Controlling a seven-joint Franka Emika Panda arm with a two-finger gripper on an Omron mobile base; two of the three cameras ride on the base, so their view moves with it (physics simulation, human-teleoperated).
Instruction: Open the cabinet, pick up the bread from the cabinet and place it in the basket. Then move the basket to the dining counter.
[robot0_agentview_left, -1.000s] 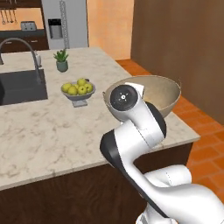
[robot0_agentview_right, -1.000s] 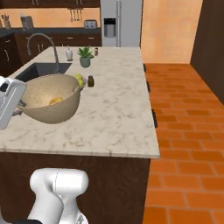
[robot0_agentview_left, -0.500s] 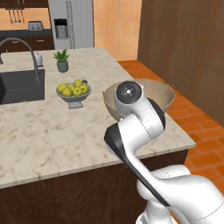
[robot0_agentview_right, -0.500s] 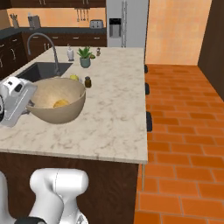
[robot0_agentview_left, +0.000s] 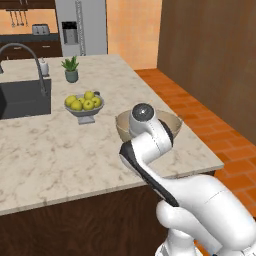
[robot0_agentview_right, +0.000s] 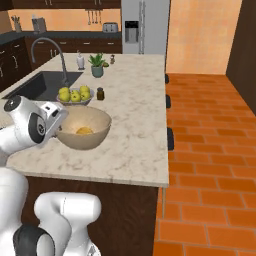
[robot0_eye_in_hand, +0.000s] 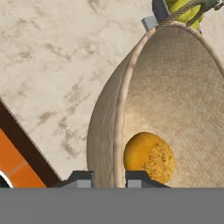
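The tan basket sits low over the near right part of the dining counter; I cannot tell whether it touches the marble. Inside it lies the bread, a golden-orange lump also visible from the right base. My gripper is shut on the basket's near rim, one finger inside the wall and one outside. In the left base view my wrist covers the middle of the basket. The cabinet is out of view.
A grey footed bowl of yellow-green fruits stands just behind the basket. Beyond it are a black sink with a curved faucet and a potted plant. A small dark jar stands beside the fruit bowl. Orange brick floor lies to the right.
Both base views have shifted, so the base has moved. The basket stays in my grip and now lies further in over the counter, lower and closer to the fruit bowl.
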